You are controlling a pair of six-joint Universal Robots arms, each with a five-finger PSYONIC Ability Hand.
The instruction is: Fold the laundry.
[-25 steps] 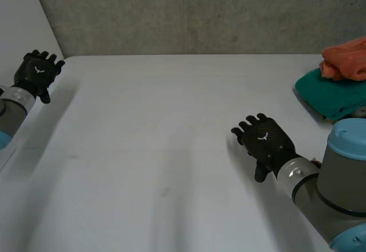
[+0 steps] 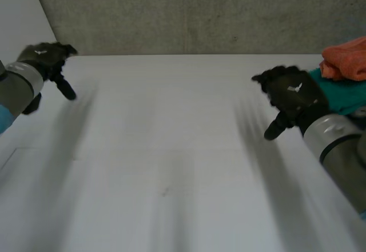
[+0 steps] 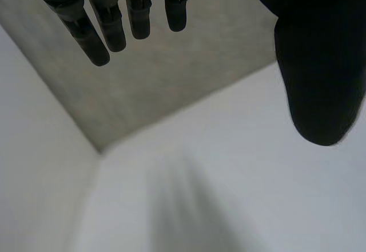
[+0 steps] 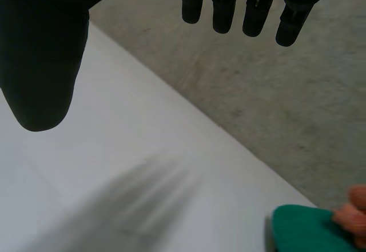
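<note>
Far left: your left hand is raised over the left-rear corner of the white table, close to the plain white side wall. In the head view its thumb points down twd the tabletop. In its wrist view the fingers hang straight w/ small gaps, and the thumb is well off to one side. Nothing is btw them, so it's spread, relaxed & empty. Beyond the fingertips you see the table corner & the grey concrete back wall.

Right side: your right hand hovers over the right-rear part of the table, back of hand up, thumb angled down. In its wrist view the fingers are straight & side by side, thumb wide apart. It's spread too and pinching nothing.

Laundry is at the far right, by the table's right edge near the back wall. A folded teal towel lies flat w/ a bunched orange cloth on top. In the head view the right hand overlaps the teal towel's left end. In the wrist view that towel lies past the fingertips & off to the side, apart from the hand.
</note>
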